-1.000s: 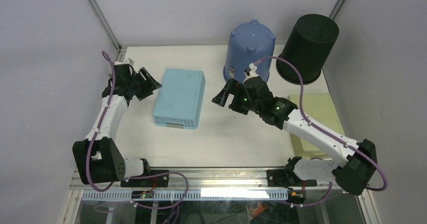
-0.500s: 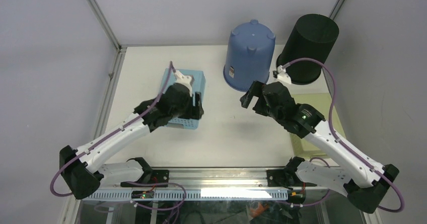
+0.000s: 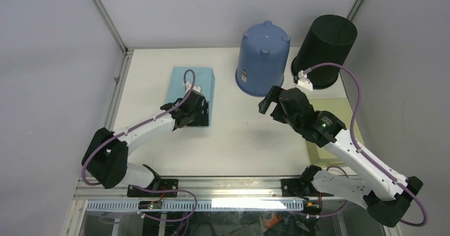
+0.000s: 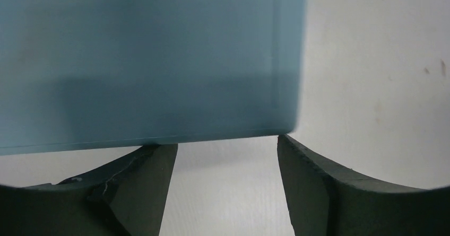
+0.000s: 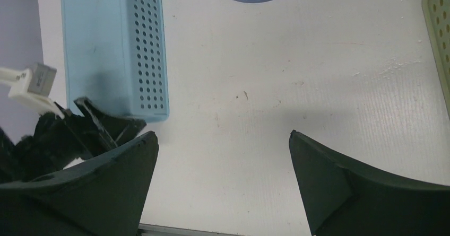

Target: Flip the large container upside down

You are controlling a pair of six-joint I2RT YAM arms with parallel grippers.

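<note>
Where it lies flat on the white table (image 3: 239, 140), left of centre, the light-blue rectangular plastic container with perforated side walls (image 3: 204, 82) (image 4: 138, 61) (image 5: 101, 50) shows its solid face upward.

Handling, by estimate: light, rigid, smooth-faced; best taken at a short end wall or rim.

Left tool (image 3: 197, 116) (image 4: 225, 193): released, jaws spread at the container's near right corner, not yet closed on it.

Right tool (image 3: 268, 101) (image 5: 223, 188): released, hovering over the table, well apart from the container.

Beyond: inverted blue plastic bucket (image 3: 262, 55), inverted black cylindrical bin (image 3: 323, 47), pale-green perforated tray (image 3: 337, 108).
</note>
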